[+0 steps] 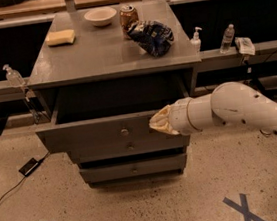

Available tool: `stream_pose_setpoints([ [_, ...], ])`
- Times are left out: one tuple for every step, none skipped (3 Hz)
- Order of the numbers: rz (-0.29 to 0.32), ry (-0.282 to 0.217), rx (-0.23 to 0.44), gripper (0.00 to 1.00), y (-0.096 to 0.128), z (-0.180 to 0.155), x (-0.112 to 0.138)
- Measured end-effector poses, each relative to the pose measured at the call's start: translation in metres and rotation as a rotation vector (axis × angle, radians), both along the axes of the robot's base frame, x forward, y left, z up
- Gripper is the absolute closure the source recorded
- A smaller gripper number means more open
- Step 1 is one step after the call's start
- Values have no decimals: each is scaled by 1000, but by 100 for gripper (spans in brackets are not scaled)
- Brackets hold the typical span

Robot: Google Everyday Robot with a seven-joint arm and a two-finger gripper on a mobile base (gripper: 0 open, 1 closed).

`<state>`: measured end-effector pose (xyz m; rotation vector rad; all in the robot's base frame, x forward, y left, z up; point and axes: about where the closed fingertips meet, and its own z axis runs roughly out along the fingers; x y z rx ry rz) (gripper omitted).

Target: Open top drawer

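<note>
The top drawer (pixel 91 134) is the widest grey drawer of the cabinet. It stands pulled out toward me, with its dark inside showing under the tabletop. Its small round knob (pixel 124 132) sits at the centre of the front panel. My gripper (pixel 155 123), tan at the tip of the white arm (pixel 234 108), reaches in from the right. It is in front of the right part of the drawer front, just right of the knob. Two shorter grey drawers (pixel 134 170) below are shut.
On the cabinet top (pixel 96 57) lie a yellow sponge (pixel 60 37), a white bowl (pixel 100 16), a can (pixel 128 17) and a blue bag (pixel 151 31). Bottles (pixel 226 38) stand on side ledges. A black device with cable (pixel 29 166) lies on the floor at left.
</note>
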<state>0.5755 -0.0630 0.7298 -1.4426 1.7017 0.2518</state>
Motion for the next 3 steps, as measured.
stream_pose_setpoints([
  [21,-19,-14,100,11,-1,35],
  [40,-33,-24,100,23,-1,71],
  [43,-31,-40,100,29,-6,99],
])
